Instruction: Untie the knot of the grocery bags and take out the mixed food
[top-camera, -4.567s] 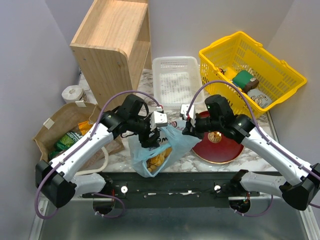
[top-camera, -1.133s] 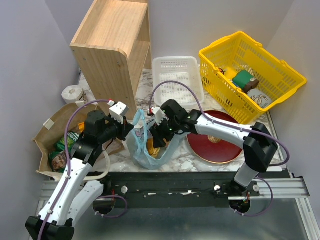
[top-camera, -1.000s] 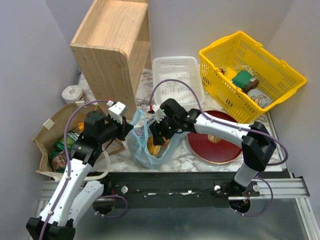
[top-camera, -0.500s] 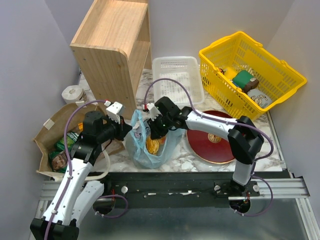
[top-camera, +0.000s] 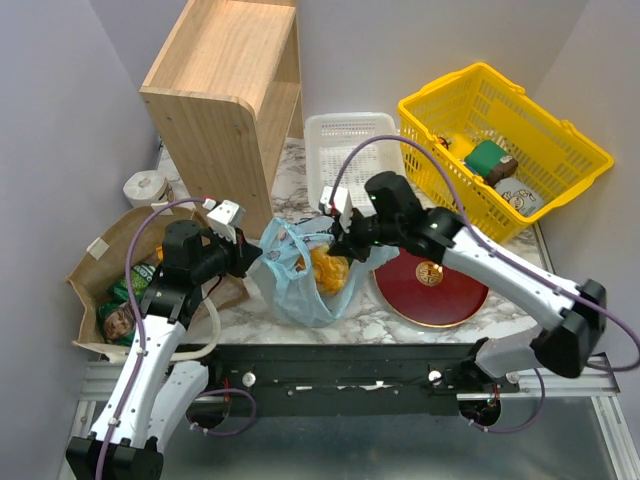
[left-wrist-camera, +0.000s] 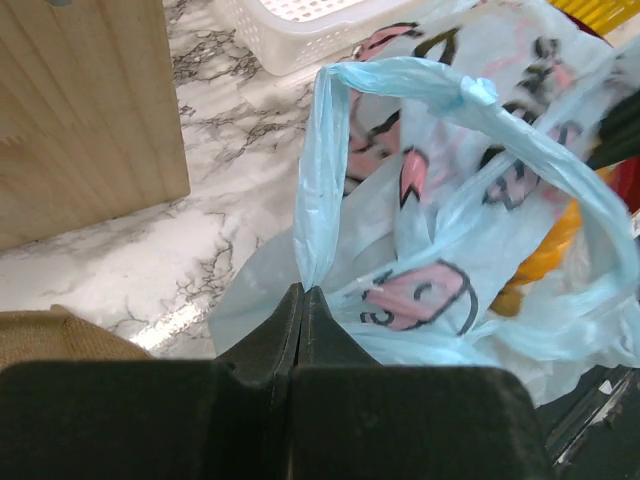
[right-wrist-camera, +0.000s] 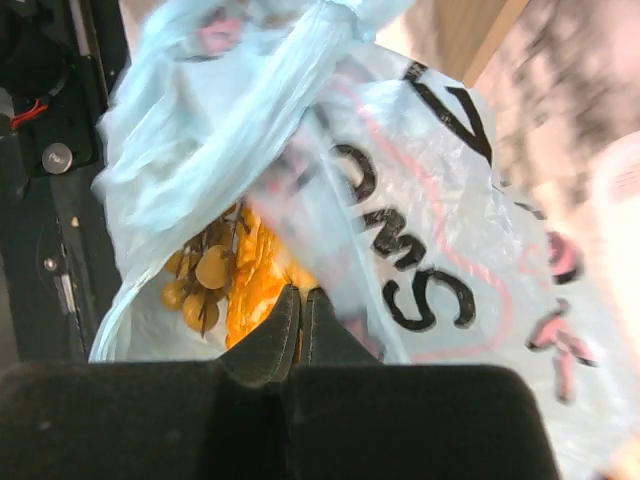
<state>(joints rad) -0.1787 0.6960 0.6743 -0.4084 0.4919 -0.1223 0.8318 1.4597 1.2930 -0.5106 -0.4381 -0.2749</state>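
My left gripper (left-wrist-camera: 303, 296) and right gripper (right-wrist-camera: 300, 298) are clamped on the thin light blue plastic bag (top-camera: 298, 290). Its knot (left-wrist-camera: 468, 90) looks undone, and the food (top-camera: 326, 268) is not yet out.

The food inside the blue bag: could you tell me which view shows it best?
Right wrist: it looks into the blue bag at the brown bunch and orange packet. Top shows an orange patch; left wrist, a sliver.

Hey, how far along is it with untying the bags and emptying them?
Done: the blue bag's knot is untied; the food is not out yet. In hand: the left gripper and right gripper each pinch the blue bag, spread between them; the open mouth suggests the knot is undone. Left: open the bag wider, lift out the orange food, then empty the paper bag of packets.
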